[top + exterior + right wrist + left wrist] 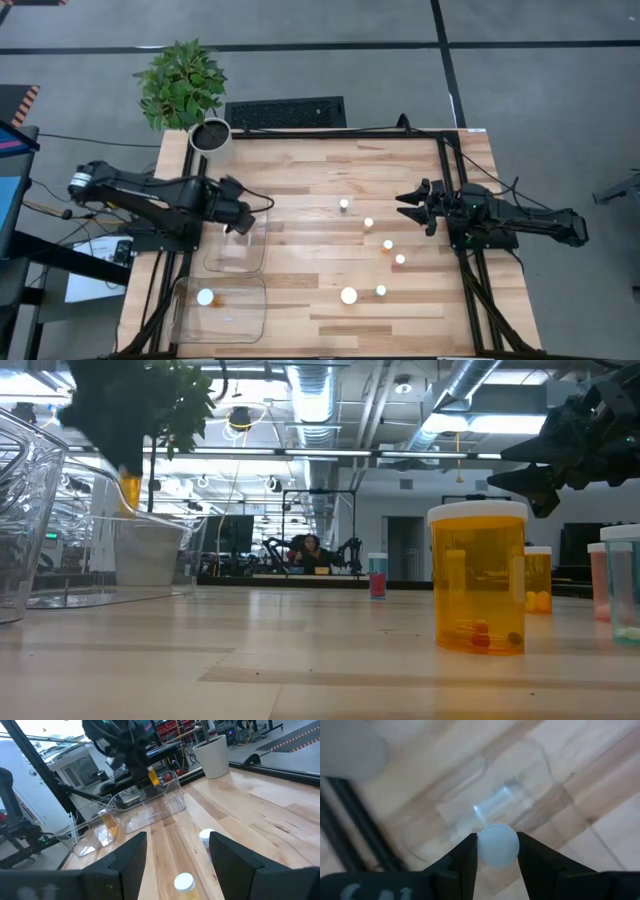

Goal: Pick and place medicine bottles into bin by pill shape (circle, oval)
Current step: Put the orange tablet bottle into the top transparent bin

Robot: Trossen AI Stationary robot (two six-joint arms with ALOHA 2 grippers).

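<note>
High view: the left gripper [243,219] was seen over the upper bin [236,250]; 1 bottle [206,296] already lay in the lower bin [222,312]. 6 bottles remained on the table [300,170]. The right gripper [411,206] was parked with jaws apart.

Low view: a large bottle [478,577] showed round red pills, unreadable from above.

Left wrist view: the jaws were clenched on a white-capped held bottle [497,845], the bin directly beneath.

Right wrist view: that bottle [153,777] hung above the bin wall. Release is judged best after lowering it inside, centred.
</note>
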